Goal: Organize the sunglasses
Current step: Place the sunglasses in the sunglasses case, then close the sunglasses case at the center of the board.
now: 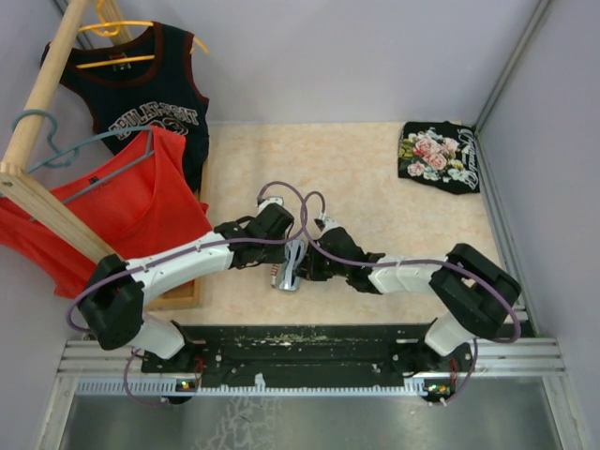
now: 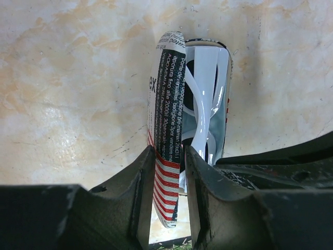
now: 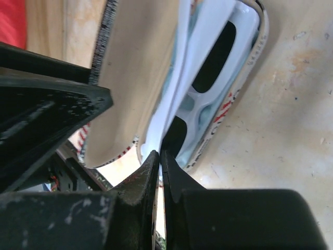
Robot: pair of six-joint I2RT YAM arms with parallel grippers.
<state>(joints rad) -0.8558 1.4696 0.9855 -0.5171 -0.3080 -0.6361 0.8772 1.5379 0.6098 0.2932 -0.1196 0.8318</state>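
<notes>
The left arm and the right arm reach in from the near edge of the counter. They bend toward each other, so the two wrists almost meet near the middle. The left gripper has its fingers partly apart, pinching the lid of a case. The right gripper has its fingers squeezed almost together.

You had one pair of sunglasses and one flag-print case. Two grippers showed: left gripper, right gripper. Two hung tops: black jersey, red top. Two hangers: yellow hanger, blue-grey hanger. One floral cloth, one wooden rack.
</notes>
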